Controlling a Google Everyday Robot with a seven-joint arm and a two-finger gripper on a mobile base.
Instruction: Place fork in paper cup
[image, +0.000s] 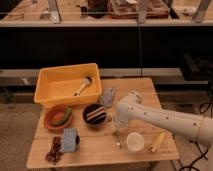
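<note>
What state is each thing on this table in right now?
Fork: flat on the table, left of the cup, not in it.
Paper cup: upright, looks empty.
Gripper: low at the fork's far end; whether it holds it cannot be told.
Black bowl: upright, filled.
Reddish bowl: upright, something green inside.
Yellow bin: upright, one utensil lying inside.

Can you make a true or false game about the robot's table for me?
1. The paper cup sits inside the yellow bin. False: it stands on the table.
2. A light-handled utensil lies in the yellow bin. True.
3. The gripper is low over the table, between the black bowl and the paper cup. True.
4. The fork is inside the paper cup. False: it lies on the table beside the cup.
</note>
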